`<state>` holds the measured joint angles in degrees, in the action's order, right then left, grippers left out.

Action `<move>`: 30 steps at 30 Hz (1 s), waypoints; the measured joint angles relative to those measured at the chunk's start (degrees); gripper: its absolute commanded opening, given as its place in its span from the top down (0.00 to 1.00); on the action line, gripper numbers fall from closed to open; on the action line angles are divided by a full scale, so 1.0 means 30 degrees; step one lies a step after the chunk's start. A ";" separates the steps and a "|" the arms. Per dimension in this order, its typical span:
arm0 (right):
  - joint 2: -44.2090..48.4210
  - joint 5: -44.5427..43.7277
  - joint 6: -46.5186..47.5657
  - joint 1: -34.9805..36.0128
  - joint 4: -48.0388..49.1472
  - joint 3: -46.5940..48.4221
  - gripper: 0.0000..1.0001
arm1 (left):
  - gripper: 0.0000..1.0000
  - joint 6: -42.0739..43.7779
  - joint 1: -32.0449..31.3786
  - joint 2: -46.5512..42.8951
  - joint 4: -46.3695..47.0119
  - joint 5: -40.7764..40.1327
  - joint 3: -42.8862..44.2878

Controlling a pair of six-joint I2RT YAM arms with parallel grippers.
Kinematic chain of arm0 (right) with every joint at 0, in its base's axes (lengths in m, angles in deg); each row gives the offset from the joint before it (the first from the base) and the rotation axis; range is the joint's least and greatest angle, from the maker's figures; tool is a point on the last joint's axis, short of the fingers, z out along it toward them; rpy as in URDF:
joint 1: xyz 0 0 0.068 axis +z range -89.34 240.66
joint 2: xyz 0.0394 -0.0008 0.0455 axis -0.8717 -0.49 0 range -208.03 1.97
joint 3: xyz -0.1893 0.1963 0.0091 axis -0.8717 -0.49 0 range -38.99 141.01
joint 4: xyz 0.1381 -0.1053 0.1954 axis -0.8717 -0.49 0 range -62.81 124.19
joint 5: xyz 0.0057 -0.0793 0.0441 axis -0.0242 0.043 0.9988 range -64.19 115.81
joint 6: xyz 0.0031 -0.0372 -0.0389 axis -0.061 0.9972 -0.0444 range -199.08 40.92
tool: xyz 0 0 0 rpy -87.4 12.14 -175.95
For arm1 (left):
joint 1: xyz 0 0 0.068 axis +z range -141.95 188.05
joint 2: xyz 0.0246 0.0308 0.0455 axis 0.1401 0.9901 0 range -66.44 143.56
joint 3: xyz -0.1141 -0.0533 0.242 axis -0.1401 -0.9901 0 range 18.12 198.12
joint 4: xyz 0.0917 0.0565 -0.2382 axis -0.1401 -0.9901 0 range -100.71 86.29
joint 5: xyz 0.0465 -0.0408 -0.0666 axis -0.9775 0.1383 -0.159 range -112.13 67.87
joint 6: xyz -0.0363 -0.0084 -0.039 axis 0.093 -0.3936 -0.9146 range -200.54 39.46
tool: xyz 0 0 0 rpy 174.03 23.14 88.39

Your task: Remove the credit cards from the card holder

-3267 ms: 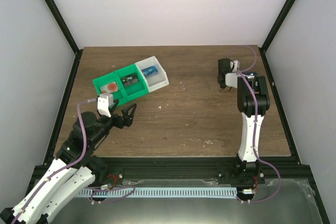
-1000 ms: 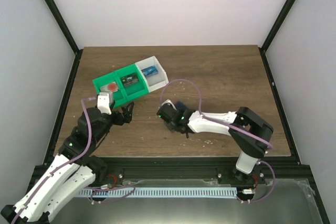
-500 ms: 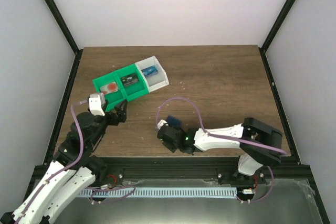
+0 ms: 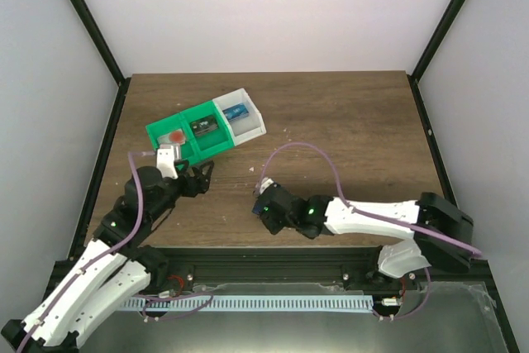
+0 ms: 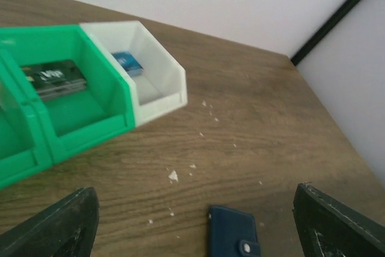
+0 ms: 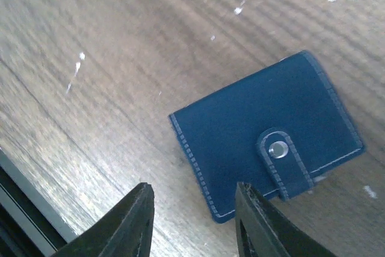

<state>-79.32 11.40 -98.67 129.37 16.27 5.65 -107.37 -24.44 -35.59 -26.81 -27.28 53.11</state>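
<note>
- Finding the card holder flat on the table, folded shut with its snap tab fastened. It is well apart from the white tray, on that tray's near side toward the arm bases.
- Reading the right gripper as released: fingers spread, nothing between them, hovering low on that same near side of the white tray.
- Noting the offset that matters: holder just ahead of the fingertips and off to the right of their gap, not between them. Long axis slanting across the right wrist view from lower left to upper right, tab strap at the lower-right edge.
- Seeing the left gripper spread wide and empty too, closer to the white tray, with the holder ahead of it but apart.
- Judging the right arm the nearer by far — likely a shift right and forward before any pinch. No cards showing yet.
</note>
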 measured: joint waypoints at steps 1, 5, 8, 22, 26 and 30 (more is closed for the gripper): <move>0.0357 0.0437 -0.0350 -0.0401 -0.0058 0.0000 0.59 | 0.15 -0.0211 0.0000 0.0197 0.0146 0.0503 -0.0066; 0.2237 0.2382 -0.1821 -0.3089 0.0058 -0.0124 0.57 | 0.22 -0.1100 0.0000 0.0925 0.1056 0.2412 -0.0801; 0.3126 0.3198 -0.3155 -0.4867 0.0022 -0.0189 0.58 | 0.27 -0.1829 0.0000 0.1668 0.1887 0.3665 -0.1610; 0.2346 0.8750 -0.7868 -0.8335 0.2863 -0.4517 0.59 | 0.36 -0.4197 -0.0809 0.5530 0.6550 0.7533 -0.4830; 0.1107 0.9515 -0.8167 -0.8393 0.4532 -0.4692 0.61 | 0.38 -0.4707 -0.0816 0.5960 0.7512 0.8036 -0.5850; -0.0109 1.0105 -0.8109 -0.8429 0.5756 -0.4692 0.64 | 0.39 -0.5217 -0.0860 0.5960 0.8378 0.8327 -0.6754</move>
<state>-79.65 41.72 -123.00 104.08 33.54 -8.42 -123.02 -27.02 -17.71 -1.67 -2.29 32.85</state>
